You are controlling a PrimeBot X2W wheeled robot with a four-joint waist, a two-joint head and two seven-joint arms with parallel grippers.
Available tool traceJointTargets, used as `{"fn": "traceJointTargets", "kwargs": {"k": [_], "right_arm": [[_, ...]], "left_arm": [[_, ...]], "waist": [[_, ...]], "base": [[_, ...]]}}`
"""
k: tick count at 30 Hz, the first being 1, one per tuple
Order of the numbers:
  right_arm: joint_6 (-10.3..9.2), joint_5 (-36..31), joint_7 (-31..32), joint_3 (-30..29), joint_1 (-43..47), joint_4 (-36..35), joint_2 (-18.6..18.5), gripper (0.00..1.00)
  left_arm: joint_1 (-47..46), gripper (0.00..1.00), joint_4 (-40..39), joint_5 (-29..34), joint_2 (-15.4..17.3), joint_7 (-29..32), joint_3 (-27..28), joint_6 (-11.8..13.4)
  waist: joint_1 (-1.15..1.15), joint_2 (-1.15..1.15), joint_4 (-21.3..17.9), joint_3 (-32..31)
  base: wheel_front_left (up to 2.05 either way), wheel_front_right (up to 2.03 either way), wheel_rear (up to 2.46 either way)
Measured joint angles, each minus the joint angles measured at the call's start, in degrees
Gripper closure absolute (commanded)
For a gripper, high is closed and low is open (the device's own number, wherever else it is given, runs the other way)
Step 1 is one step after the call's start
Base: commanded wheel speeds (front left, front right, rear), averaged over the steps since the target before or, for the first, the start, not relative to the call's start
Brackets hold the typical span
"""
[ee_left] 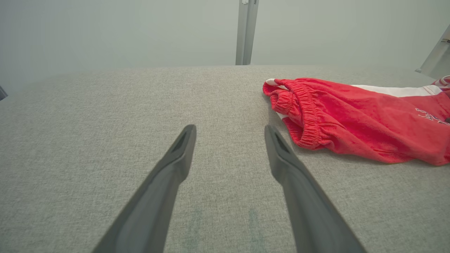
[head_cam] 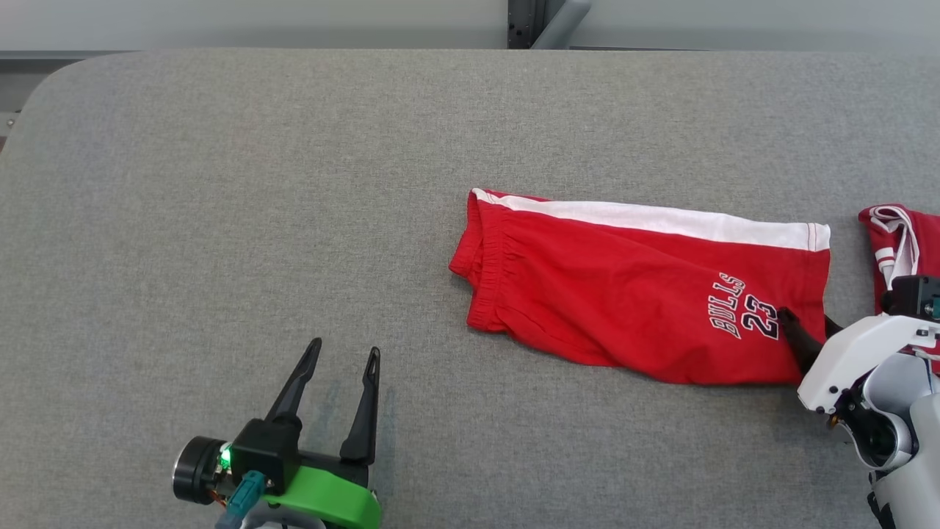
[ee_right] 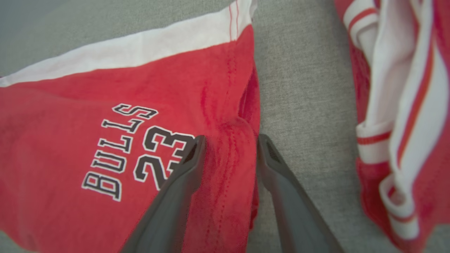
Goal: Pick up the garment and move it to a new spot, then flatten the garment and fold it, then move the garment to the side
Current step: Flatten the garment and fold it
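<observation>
— What am I seeing, left to right?

— Lower left, my left gripper [head_cam: 345, 347] is hovering wide open over the table [head_cam: 220, 184]; the shorts [head_cam: 631, 294] are lying centre-right, long axis running across the frame, waistband pointing toward that arm.

— And the hem end?

— My right gripper [ee_right: 232, 140] is sitting there, jaws parted astride the hem ridge, not clamping it; I'm judging it the nearer arm.
</observation>
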Motion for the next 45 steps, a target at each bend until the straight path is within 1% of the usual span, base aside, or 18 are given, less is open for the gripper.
{"fn": "traceJointTargets", "kwargs": {"k": [6, 10, 16, 19, 20, 21, 26, 28, 34, 38, 40, 43, 45], "right_arm": [[0.0, -1.4, -2.3, -2.5, -1.6, 3.3, 1.3, 0.0], [0.0, -1.6, -2.3, -2.9, -2.8, 4.3, 2.3, 0.0], [0.0, -2.3, -2.3, -3.8, -5.0, 7.9, 3.7, 0.0], [0.0, -1.7, -3.6, -4.4, -6.2, 9.6, 5.1, 0.0], [0.0, -1.4, -4.6, -4.6, -6.6, 10.1, 5.6, 0.36], [0.0, -1.0, -5.4, -4.8, -7.1, 10.7, 6.1, 1.0], [0.0, 1.9, -7.7, -2.4, -8.4, 11.5, 6.6, 1.0], [0.0, 3.3, -8.2, -2.2, -8.8, 11.2, 5.9, 1.0], [0.0, 6.3, -7.6, -2.7, -9.3, 9.5, 0.5, 1.0], [0.0, 6.5, -6.2, -5.9, -8.9, 8.0, -4.2, 1.0], [0.0, 6.5, -5.2, -7.8, -8.9, 6.9, -5.7, 1.0], [0.0, 6.5, -3.1, -8.5, -8.4, 3.4, -5.6, 1.0], [0.0, 6.4, -1.5, -7.6, -7.9, -0.1, -3.9, 1.0]], "left_arm": [[0.7, 0.0, 0.0, 0.0, 0.0, 0.0, 0.1, 0.0], [0.7, 0.0, 0.1, 0.0, -0.1, 0.0, 0.2, 0.0], [0.4, 0.0, 0.1, 0.0, -0.1, 0.0, 0.1, -0.1], [-0.1, 0.0, -0.1, 0.0, -0.1, 0.0, 0.3, -0.3], [-0.2, 0.0, -0.1, 0.0, 0.0, 0.0, 0.4, -0.3], [-0.3, 0.0, -0.1, 0.0, 0.0, 0.0, 0.5, -0.4], [-0.4, 0.0, 0.2, 0.1, 0.0, 0.0, 0.7, -0.4], [-0.4, 0.0, 0.4, 0.1, 0.0, 0.0, 0.8, -0.4], [0.0, 0.0, 0.9, -0.4, -0.2, 0.0, 0.7, 0.0], [0.5, 0.0, 1.0, -0.9, -0.3, 0.0, 0.2, 0.4], [0.6, 0.0, 1.1, -1.2, -0.4, 0.0, -0.4, 0.5], [0.7, 0.0, 1.3, -1.7, -0.4, 0.0, -0.5, 0.6], [1.0, 0.0, 1.3, -1.9, -0.4, 0.0, -0.4, 0.9]], "waist": [[0.0, 0.0, 0.0, 0.2], [0.0, 0.0, -0.4, 0.2], [0.0, 0.0, -0.5, 0.6], [0.0, 0.0, -0.4, 0.9], [0.0, 0.0, -0.3, 1.0], [0.0, 0.0, -0.3, 1.1], [0.0, 0.0, 0.2, 0.8], [0.0, 0.0, 0.3, 0.4], [0.0, 0.0, 0.7, -1.3], [0.0, 0.0, 1.5, -2.1], [0.0, 0.0, 2.0, -2.2], [0.0, 0.0, 2.8, -2.5], [0.0, 0.0, 3.2, -2.6]], "base": [[0.0, 0.0, 0.0], [0.0, 0.0, 0.0], [0.0, 0.0, 0.0], [0.0, 0.0, 0.0], [0.0, 0.0, 0.0], [0.0, 0.0, 0.0], [0.0, 0.0, 0.0], [0.0, 0.0, 0.0], [0.0, 0.0, 0.0], [0.0, 0.0, 0.0], [0.0, 0.0, 0.0], [0.0, 0.0, 0.0], [0.0, 0.0, 0.0]]}}
